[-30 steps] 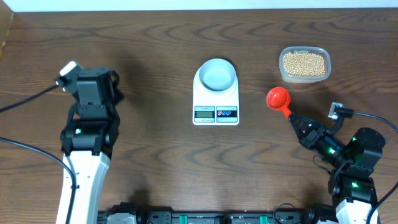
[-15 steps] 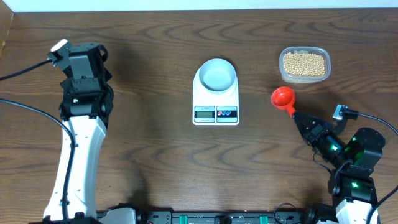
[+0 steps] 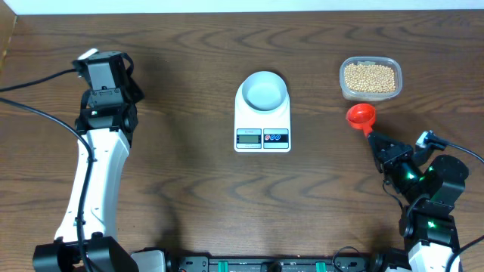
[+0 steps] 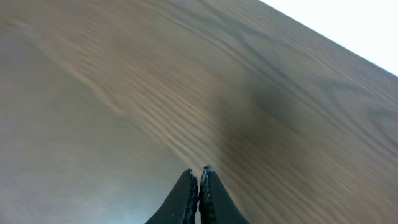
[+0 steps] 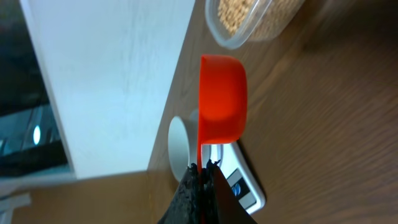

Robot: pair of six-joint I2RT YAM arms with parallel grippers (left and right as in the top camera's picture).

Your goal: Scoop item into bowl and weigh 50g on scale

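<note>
Tan beans (image 3: 370,77) fill a clear plastic tub (image 3: 389,93) at the back right. The pale bowl (image 3: 263,91) stands on the white scale (image 3: 262,137) at the table's middle and looks empty. My right gripper (image 3: 380,145) is shut on the thin handle of a red scoop (image 3: 361,115), whose cup hangs just in front of the tub. In the right wrist view the scoop (image 5: 222,96) is turned on its side above my gripper (image 5: 204,167), with the beans (image 5: 233,15) beyond it. My left gripper (image 4: 199,171) is shut on nothing above bare wood at the far left.
The left arm (image 3: 102,151) stretches along the table's left side, with its cable (image 3: 34,83) trailing off to the left. The right arm's base (image 3: 435,204) sits at the front right. The white wall edge (image 3: 242,6) bounds the table's back.
My right gripper has carried the red scoop to the right and back, closer to the tub. The left arm has stretched further back on the left side.
</note>
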